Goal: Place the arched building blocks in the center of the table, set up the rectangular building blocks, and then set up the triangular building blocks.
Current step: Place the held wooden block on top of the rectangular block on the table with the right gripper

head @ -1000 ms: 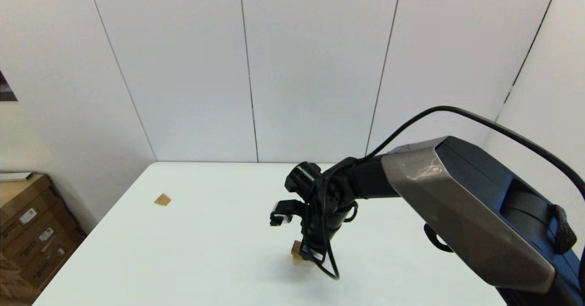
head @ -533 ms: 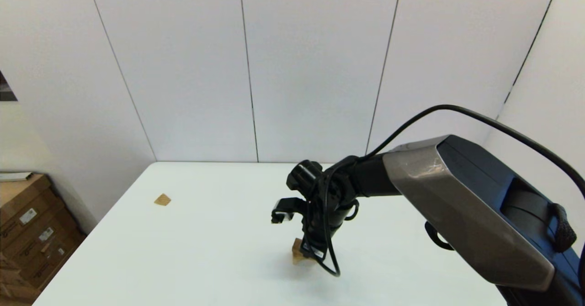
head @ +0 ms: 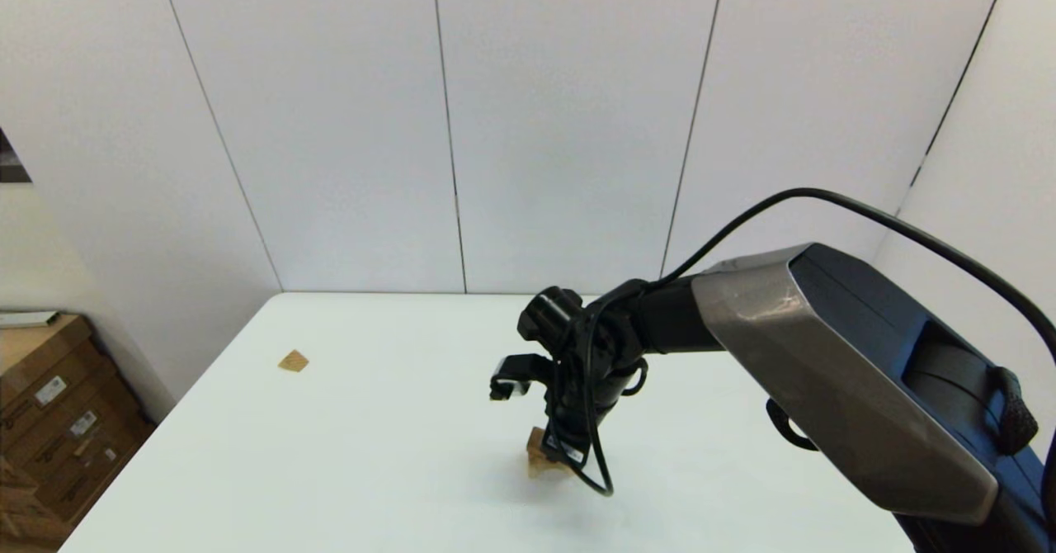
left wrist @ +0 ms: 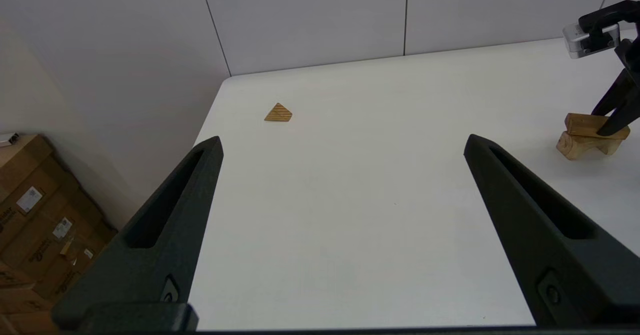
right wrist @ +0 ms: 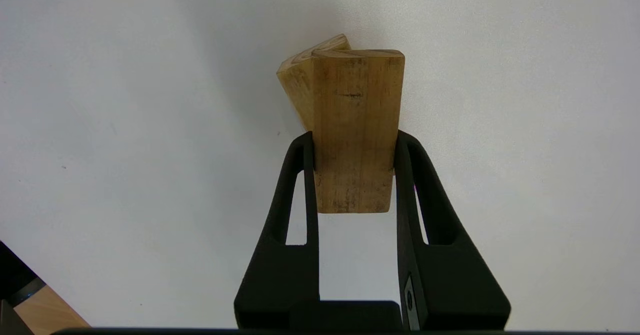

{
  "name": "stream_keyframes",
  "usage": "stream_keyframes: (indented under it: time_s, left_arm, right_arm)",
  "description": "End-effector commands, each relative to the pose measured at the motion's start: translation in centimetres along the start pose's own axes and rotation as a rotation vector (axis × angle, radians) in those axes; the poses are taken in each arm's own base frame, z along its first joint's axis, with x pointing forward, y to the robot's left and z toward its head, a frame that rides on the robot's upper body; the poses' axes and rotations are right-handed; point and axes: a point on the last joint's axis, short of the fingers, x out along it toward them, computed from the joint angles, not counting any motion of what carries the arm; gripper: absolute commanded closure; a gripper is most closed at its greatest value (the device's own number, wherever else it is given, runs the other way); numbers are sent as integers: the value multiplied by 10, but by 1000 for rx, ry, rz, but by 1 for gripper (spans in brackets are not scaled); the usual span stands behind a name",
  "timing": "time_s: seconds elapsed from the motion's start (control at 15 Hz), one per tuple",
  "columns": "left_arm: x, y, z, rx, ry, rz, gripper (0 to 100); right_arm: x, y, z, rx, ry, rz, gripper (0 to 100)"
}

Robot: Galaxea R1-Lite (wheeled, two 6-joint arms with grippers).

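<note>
The arched block (left wrist: 575,146) stands on its two legs near the middle of the table (head: 371,437). On top of it lies the rectangular block (left wrist: 585,124), slightly skewed, with my right gripper (right wrist: 354,137) shut on its sides from above. In the right wrist view the rectangular block (right wrist: 357,125) covers most of the arched block (right wrist: 295,80). In the head view the right gripper (head: 554,454) hides most of the stack (head: 536,460). The triangular block (head: 293,361) lies flat at the far left of the table. My left gripper (left wrist: 342,142) hangs open over the left side, holding nothing.
Cardboard boxes (head: 58,429) stand on the floor past the table's left edge. White wall panels close off the far side. The right arm's cable (head: 598,470) loops down beside the stack.
The right gripper with the rectangular block has shifted only slightly, settling over the arched block. The triangular block has not moved.
</note>
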Motion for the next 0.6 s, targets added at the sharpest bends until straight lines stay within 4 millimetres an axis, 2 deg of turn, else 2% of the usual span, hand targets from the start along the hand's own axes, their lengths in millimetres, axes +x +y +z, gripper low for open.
stream_keyframes:
  time_s: [0.07,0.6]
  left_arm:
    - [0,0,0,0,2,0,0]
    - [0,0,0,0,2,0,0]
  right_arm:
    - [1,1,-2,-4,14,9,100]
    - [-2,2,-2,-1,33,19,100]
